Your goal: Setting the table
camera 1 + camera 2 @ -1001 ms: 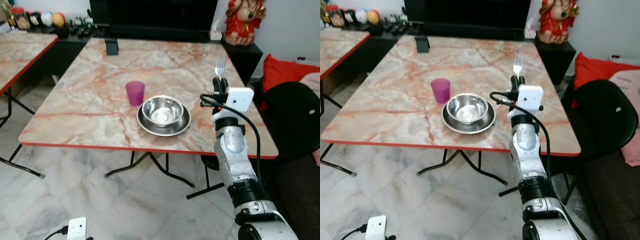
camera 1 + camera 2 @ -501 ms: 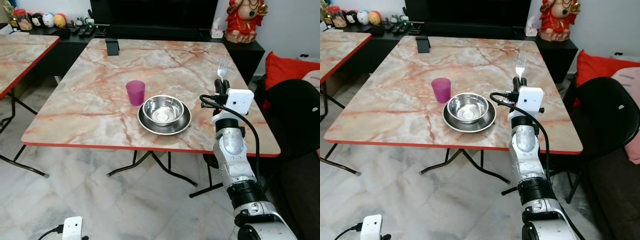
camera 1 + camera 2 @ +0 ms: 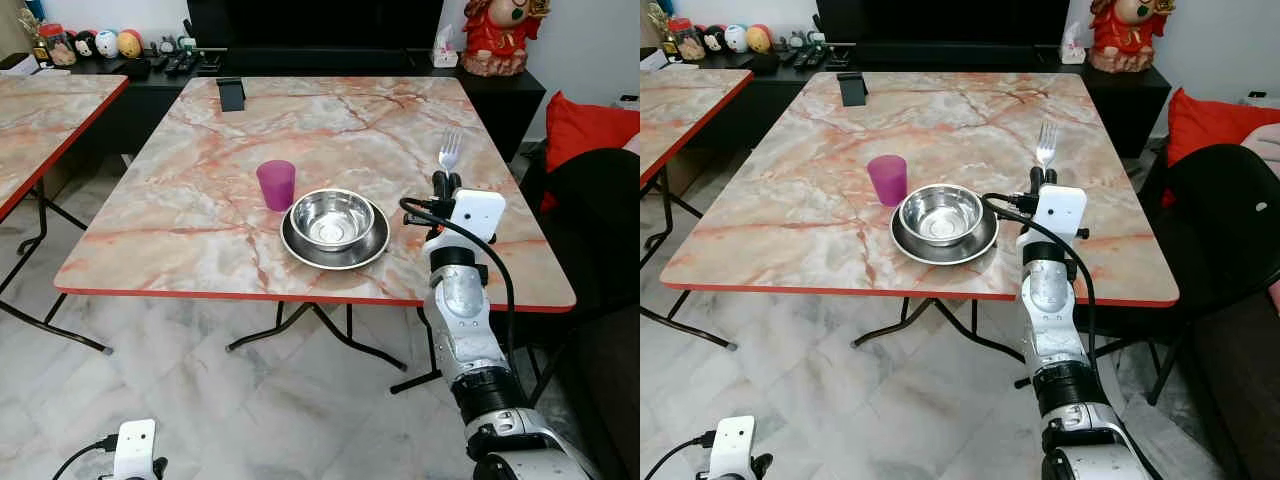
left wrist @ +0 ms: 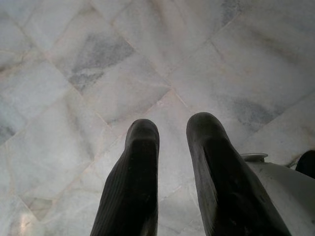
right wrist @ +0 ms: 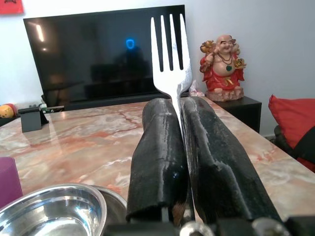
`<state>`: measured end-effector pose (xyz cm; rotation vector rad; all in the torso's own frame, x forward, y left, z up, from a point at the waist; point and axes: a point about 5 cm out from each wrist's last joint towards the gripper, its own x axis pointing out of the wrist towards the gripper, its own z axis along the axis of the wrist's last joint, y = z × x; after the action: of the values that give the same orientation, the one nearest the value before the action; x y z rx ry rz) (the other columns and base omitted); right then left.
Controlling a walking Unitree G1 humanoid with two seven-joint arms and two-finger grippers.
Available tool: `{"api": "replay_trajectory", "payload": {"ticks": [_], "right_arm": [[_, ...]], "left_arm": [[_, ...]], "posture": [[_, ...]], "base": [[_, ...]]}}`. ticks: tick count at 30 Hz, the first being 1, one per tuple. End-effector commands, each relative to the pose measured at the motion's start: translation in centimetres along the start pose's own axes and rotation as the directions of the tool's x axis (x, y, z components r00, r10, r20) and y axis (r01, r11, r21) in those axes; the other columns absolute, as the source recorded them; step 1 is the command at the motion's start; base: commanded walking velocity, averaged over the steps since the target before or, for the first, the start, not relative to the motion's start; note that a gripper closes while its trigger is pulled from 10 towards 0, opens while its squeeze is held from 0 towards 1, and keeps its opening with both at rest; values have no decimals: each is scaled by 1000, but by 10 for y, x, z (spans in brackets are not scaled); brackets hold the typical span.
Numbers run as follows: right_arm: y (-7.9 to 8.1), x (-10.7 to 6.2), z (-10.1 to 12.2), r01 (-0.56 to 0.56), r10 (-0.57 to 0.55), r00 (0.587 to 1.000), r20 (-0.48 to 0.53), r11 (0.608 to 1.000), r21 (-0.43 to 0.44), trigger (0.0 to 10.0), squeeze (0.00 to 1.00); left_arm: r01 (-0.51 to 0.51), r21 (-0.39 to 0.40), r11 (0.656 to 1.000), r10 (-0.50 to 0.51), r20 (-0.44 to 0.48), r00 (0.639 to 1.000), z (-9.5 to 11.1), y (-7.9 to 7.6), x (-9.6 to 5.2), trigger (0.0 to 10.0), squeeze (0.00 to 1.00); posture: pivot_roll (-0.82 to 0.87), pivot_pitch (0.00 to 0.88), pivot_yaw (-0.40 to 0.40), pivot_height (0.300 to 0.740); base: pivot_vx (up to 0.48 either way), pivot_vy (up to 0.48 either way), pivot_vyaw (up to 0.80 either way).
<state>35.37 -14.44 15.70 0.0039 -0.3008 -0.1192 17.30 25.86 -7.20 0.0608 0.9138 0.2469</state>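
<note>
One fork (image 3: 449, 151) points forward, nearly level, tines away from the robot, pinched tight in the right gripper (image 3: 441, 183). The gripper is over the table (image 3: 180, 200), just to the right of the bowl (image 3: 332, 217). The bowl sits on a plate (image 3: 300, 246), and a purple cup (image 3: 276, 184) stands just beside them. The left gripper (image 4: 172, 142) hangs over the floor (image 4: 98, 64) with a small gap between its fingers.

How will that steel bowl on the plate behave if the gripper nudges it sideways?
The steel bowl looks thin and shiny, so it is probably light and slick. It sits loose on the metal plate, metal on metal, so a nudge would likely slide it. Its low, wide shape suggests it would slide sooner than tip.
</note>
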Motion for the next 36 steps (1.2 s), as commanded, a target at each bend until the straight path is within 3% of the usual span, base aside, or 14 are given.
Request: {"api": "replay_trajectory", "payload": {"ticks": [1, 8, 21, 36], "right_arm": [[-4, 2, 2, 7, -7, 1000, 13, 1000, -7, 10000, 0], [-11, 6, 5, 25, -25, 1000, 17, 1000, -11, 10000, 0], [1, 7, 8, -9, 9, 1000, 30, 1000, 7, 10000, 0], [1, 7, 10, -29, 29, 999, 41, 1000, 4, 10000, 0]], "left_arm": [[12, 9, 1000, -12, -6, 1000, -1, -3, 0, 10000, 0], [8, -19, 1000, -8, -12, 1000, -5, -5, -1, 10000, 0], [-1, -30, 1000, 0, -27, 1000, -12, -4, -2, 10000, 0], [-2, -29, 1000, 1, -24, 1000, -10, -7, -2, 10000, 0]], "posture": [[53, 0, 12, 740], [57, 0, -2, 740], [58, 0, -10, 740], [52, 0, -13, 740]], "base": [[0, 0, 0], [0, 0, 0], [0, 0, -185], [103, 0, 0]]}}
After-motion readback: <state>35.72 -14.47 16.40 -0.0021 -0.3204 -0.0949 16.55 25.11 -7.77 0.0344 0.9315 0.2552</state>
